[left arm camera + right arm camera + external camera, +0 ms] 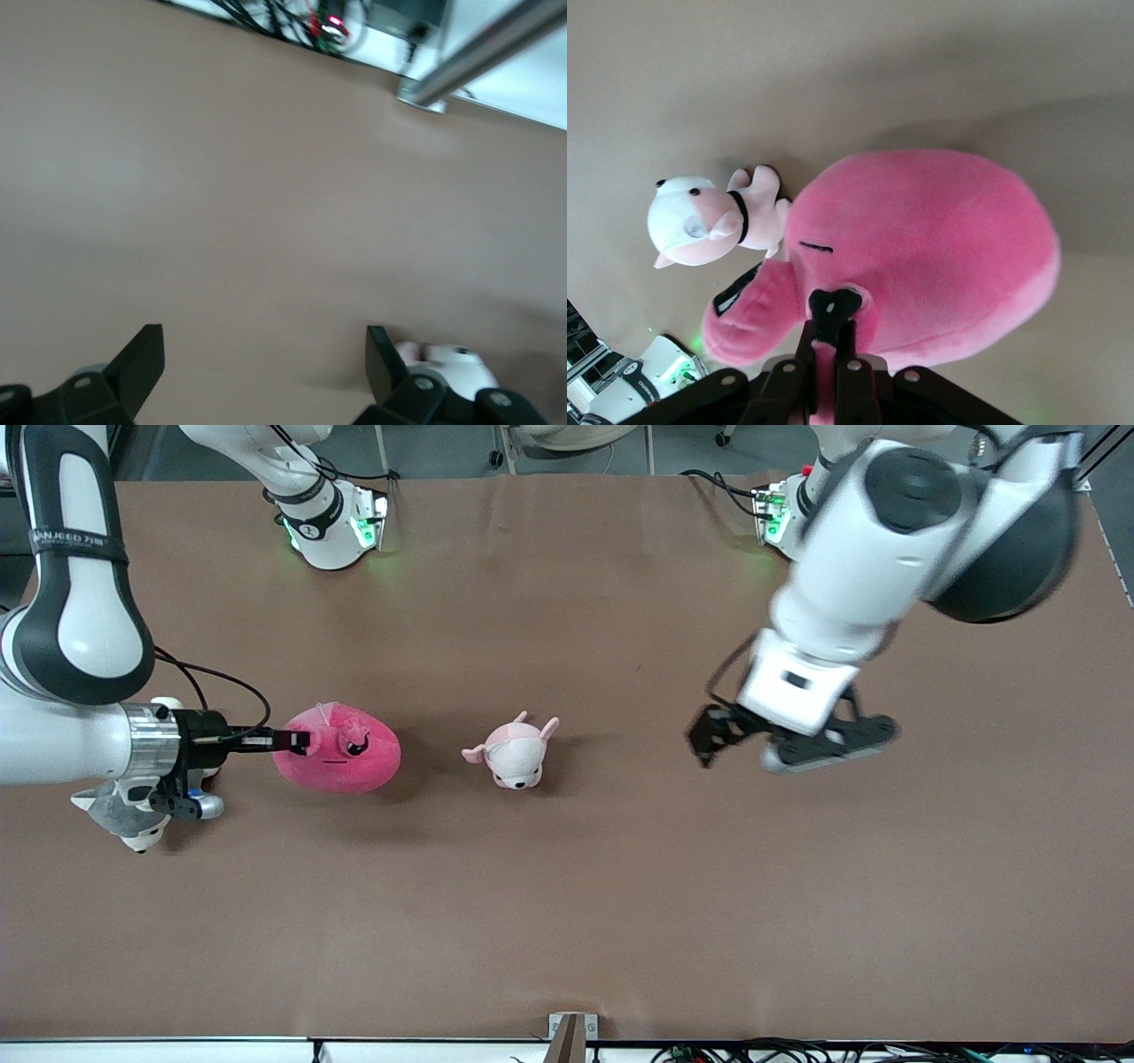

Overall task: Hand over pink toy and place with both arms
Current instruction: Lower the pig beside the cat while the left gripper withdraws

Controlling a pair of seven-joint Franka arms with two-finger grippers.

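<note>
At the middle left of the front view, the right gripper (297,740) is pinching the pink toy (341,751) by a fold at its edge; it should be gripping firmly while lowering. At the right, the left gripper (784,742) is hanging wide open over the table (567,912), moving away after handing it over.

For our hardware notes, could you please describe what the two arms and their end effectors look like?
Both arms are glossy white with black joint bands. The right end effector is black behind a silver wrist ring, with loose black cables. The left end effector has black fingers under a white block.
</note>
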